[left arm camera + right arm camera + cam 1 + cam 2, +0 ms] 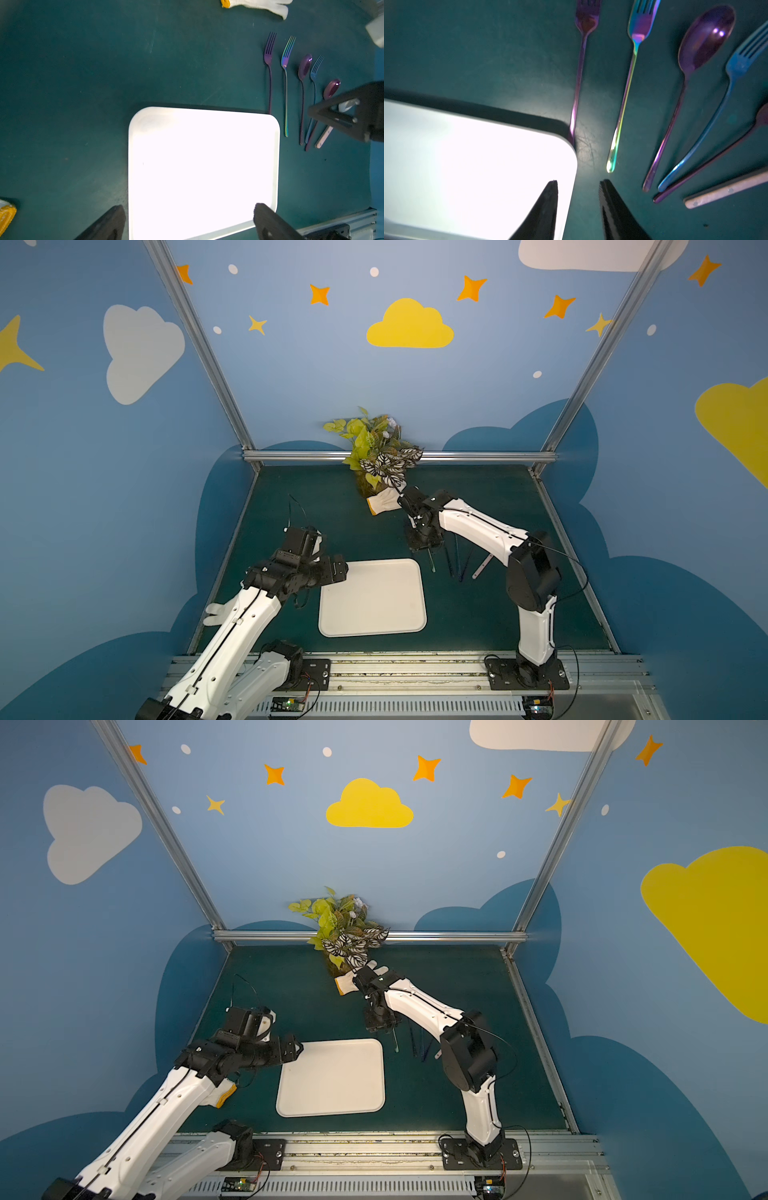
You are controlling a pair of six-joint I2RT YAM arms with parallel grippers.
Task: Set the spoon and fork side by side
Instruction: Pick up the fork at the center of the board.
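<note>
While the right gripper [578,181] hangs over the mat [488,52] at the tray's corner, its fingers are seen parted, with only mat and tray rim showing in the gap. Nothing is pinched. In the right wrist view one fingertip is laid over the tray [467,155], and the handle end of the rainbow fork [629,83] is found just ahead of the other fingertip, near it but outside the gap. Whether it is touched cannot be told.

The cutlery is laid in a row on the mat beside the tray, on the right arm's side. Nearest the tray the purple fork [579,79] is placed, its handle running up to the tray's corner. Next the rainbow fork is set, apart from it. Beyond that the spoon [706,37], the blue fork [739,64] and a second spoon [706,163] are fanned out, their handle ends drawn close together, well to the side of the fingers. A wood-handled piece [726,191] is seen last, its head out of view there.

The left gripper [189,207] is held spread wide above the tray's edge, well apart from every fork and spoon, and only tray is shown between its fingers. A white glove [259,5] is seen on the mat past the fork tines.
</note>
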